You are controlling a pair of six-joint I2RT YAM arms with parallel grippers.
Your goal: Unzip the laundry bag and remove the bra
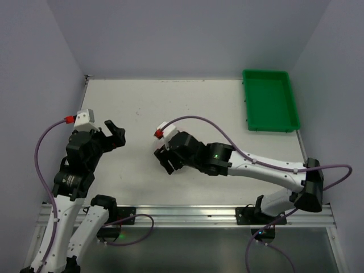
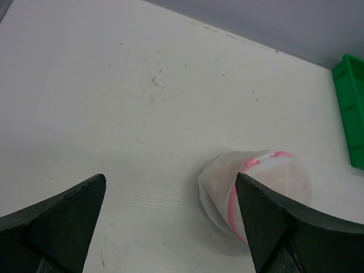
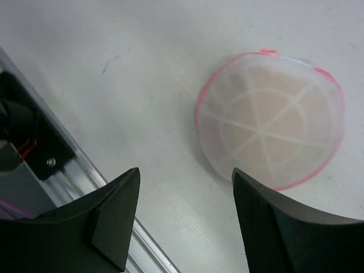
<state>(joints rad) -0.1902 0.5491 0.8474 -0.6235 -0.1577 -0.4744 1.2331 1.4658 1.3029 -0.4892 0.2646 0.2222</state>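
Note:
The laundry bag [image 3: 270,125] is a round white mesh drum with a pink zip edge, lying shut on the white table. A beige-tan shape, the bra, shows dimly through its mesh. In the left wrist view the bag [image 2: 256,187] lies on its side, partly behind my right finger. In the top view it is hidden under the right arm. My right gripper [image 3: 185,170] is open and empty, hovering just beside the bag, and shows in the top view [image 1: 166,159]. My left gripper [image 2: 170,177] is open and empty, left of the bag and apart from it, and shows in the top view [image 1: 116,133].
A green tray [image 1: 270,99] stands at the back right and also shows in the left wrist view [image 2: 352,108]. A metal rail [image 1: 182,215] runs along the table's near edge, close below my right gripper [image 3: 57,165]. Purple walls enclose the table.

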